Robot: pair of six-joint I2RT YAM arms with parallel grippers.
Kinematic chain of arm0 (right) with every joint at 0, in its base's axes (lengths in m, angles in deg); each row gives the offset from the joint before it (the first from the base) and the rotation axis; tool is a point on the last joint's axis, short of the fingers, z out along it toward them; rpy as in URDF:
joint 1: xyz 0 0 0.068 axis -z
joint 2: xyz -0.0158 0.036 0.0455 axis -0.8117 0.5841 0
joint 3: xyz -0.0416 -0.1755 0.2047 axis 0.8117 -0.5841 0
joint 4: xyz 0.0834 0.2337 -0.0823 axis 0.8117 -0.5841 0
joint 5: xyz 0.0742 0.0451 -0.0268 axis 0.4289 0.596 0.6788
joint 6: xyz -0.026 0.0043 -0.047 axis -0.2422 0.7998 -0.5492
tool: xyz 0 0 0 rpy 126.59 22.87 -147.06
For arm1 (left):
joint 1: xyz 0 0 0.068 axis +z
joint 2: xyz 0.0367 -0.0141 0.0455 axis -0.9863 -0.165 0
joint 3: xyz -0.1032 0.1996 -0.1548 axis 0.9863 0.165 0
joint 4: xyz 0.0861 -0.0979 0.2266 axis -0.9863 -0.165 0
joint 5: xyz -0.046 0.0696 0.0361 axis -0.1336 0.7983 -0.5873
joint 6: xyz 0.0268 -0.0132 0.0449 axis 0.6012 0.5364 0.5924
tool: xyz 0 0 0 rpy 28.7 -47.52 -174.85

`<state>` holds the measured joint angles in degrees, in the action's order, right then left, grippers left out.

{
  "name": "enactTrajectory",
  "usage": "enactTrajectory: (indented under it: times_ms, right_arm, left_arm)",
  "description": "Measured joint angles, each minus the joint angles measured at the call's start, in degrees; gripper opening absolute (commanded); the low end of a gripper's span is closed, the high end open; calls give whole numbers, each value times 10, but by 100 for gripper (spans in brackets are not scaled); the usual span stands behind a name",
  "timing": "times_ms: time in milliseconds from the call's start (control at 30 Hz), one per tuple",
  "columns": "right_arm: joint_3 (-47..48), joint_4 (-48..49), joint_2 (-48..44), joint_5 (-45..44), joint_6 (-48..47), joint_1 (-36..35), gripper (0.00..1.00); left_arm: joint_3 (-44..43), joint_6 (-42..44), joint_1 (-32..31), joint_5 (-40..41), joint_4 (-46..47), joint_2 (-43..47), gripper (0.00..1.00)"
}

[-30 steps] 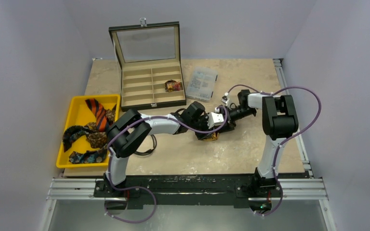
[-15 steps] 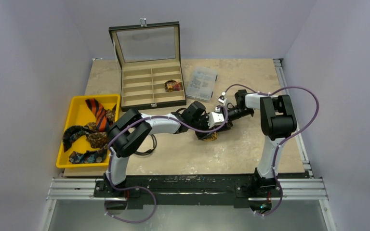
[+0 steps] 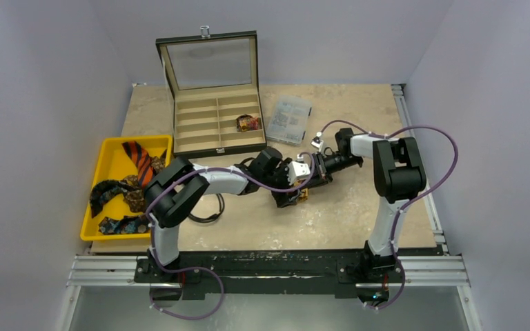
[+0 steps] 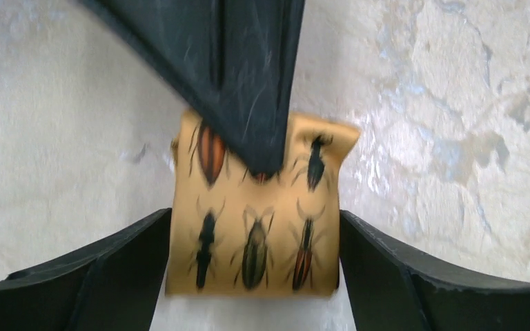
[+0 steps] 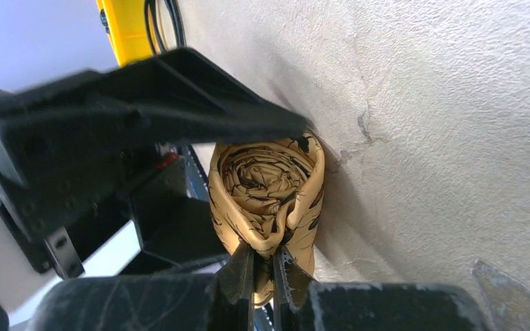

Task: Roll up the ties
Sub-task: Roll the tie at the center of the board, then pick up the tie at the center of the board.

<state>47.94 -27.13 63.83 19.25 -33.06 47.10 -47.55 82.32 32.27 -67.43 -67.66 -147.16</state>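
Observation:
A tan-gold tie with beetle prints, rolled into a coil (image 4: pixel 255 234), lies on the table (image 4: pixel 455 103) in the middle of the top view (image 3: pixel 301 196). My right gripper (image 5: pixel 262 258) is shut on a fold of fabric at the coil's end (image 5: pixel 266 193); one of its fingers (image 4: pixel 241 69) reaches over the roll. My left gripper (image 4: pixel 255 214) is open, and its fingers (image 4: pixel 117 269) stand close against the roll's two sides. More ties (image 3: pixel 138 160), one orange with black stripes, lie in the yellow tray (image 3: pixel 110 155).
An open wooden compartment box (image 3: pixel 210 117) stands at the back with one rolled tie (image 3: pixel 248 123) in it. A clear plastic box (image 3: pixel 289 118) lies to its right. A black cable loop (image 3: pixel 210 210) lies beside the left arm.
My right gripper's jaws have closed on the roll's fabric. The left jaws have widened. Both grippers and the roll have shifted slightly left.

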Motion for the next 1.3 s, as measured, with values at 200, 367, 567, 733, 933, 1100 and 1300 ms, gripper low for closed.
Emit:
enactTrajectory:
  times_ms: [200, 367, 567, 733, 933, 1100, 1300]
  right_arm:
    - [-18, 14, -24, -14, 1, 0, 0]
    - [-19, 23, -30, -17, 2, 1, 0]
    - [-25, 32, -33, -15, 3, 1, 0]
    - [-27, 37, -33, -12, 3, 1, 0]
    - [-30, 40, -33, -10, 5, 1, 0]
    - [-30, 41, -33, -9, 5, 1, 0]
    - [-30, 33, -33, -6, -1, 1, 0]
  left_arm:
    - [36, -25, 30, -17, 8, 63, 99]
    - [37, -32, 39, -17, 4, 134, 100]
    - [44, -14, 65, -83, -7, 199, 100]
    - [64, -14, 64, -96, 21, 147, 100]
    - [78, -12, 32, -91, 88, 58, 100]
    - [78, -6, 15, -77, 134, 19, 92]
    - [77, 25, 13, -65, 151, -3, 59]
